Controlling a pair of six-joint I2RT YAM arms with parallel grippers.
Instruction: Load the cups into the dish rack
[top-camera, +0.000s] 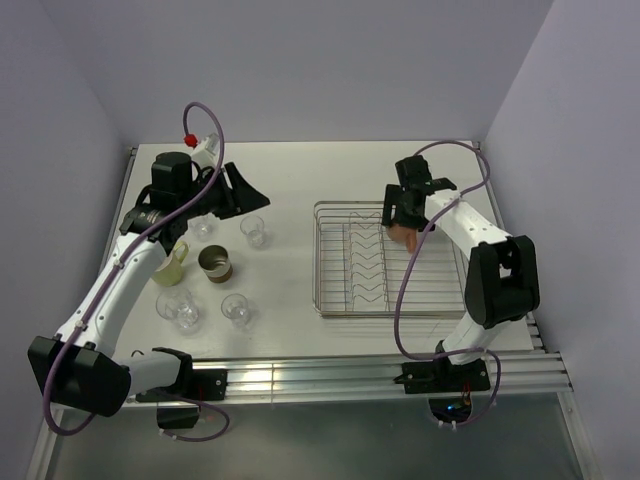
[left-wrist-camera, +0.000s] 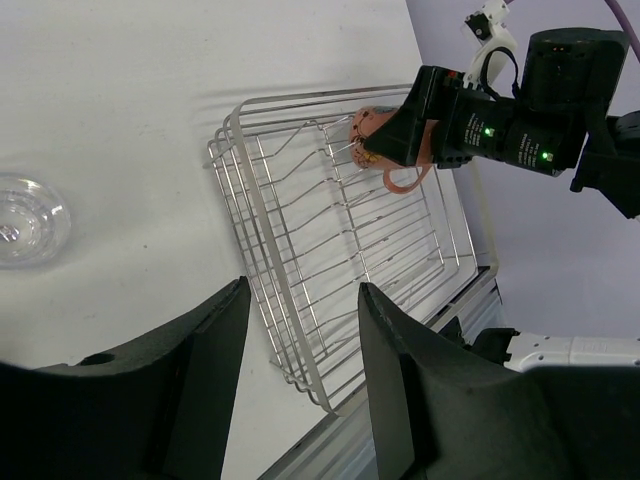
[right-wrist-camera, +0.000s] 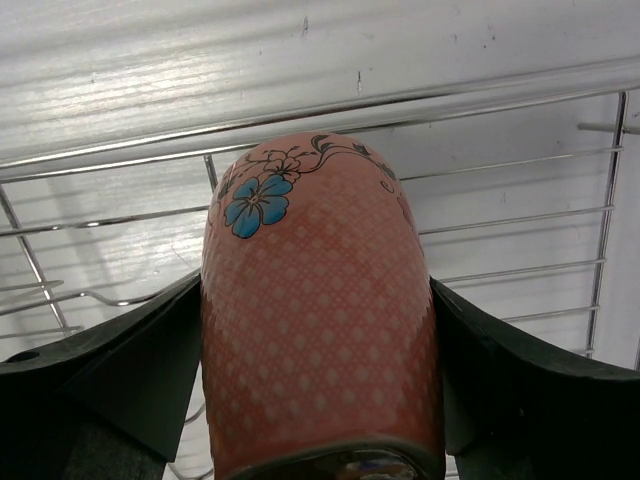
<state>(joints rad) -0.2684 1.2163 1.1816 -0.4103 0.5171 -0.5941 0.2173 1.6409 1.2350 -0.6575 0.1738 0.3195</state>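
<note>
Risk: pink mug (right-wrist-camera: 318, 320) tips or its handle snags a wire if released too high over the dish rack (top-camera: 317, 260). Right gripper (top-camera: 408, 215) clamps the mug by its sides, arm stretched over the rack's far end; whether the mug touches the wires is unclear. Left gripper (left-wrist-camera: 300, 340) hangs open above the table (top-camera: 290, 180) near the other cups (top-camera: 214, 262), well apart from the rack.

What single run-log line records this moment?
left gripper: open, empty | right gripper: shut on pink mug over dish rack | other cups: on table, unloaded
</note>
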